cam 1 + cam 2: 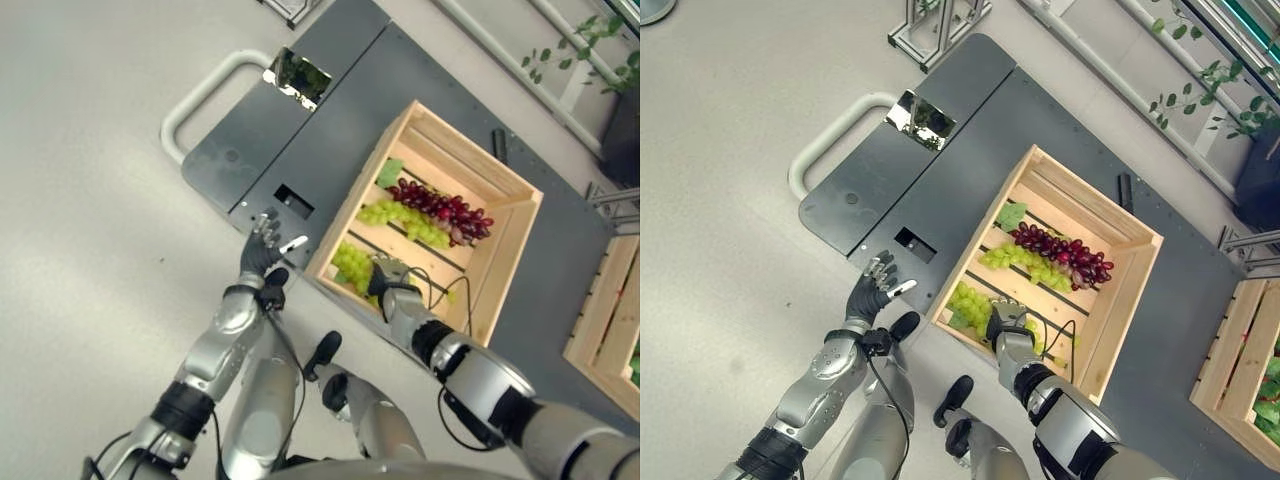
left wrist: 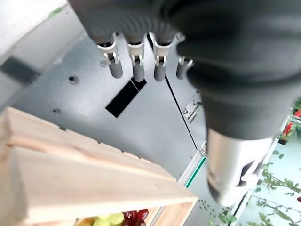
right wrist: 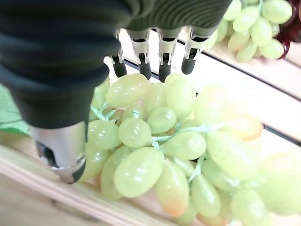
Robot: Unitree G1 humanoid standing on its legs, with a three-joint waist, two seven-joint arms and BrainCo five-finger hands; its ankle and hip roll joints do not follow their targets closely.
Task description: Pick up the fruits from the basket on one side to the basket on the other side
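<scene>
Your right hand (image 1: 1008, 322) sits open over near green grape bunch (image 1: 970, 305) in wooden crate (image 1: 1137, 290), fingers straight, nothing gripped. Second green bunch (image 1: 1025, 260) and red grapes (image 1: 1065, 255) lie further in. Left hand (image 1: 872, 290) open, idle over dark platform (image 1: 940, 150). Right-side crate (image 1: 1240, 360) awaits; three bunches left.

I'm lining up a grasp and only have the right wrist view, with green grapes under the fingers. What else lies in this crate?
Observer: Besides the near green bunch under the right hand, the wooden crate holds a second green bunch with a red bunch alongside it.
Operator: Where is the other hand?
Observer: The left hand is outside the crate, fingers open over the dark platform.
Operator: And the other basket?
Observer: A second wooden crate stands off to the robot's right.
</scene>
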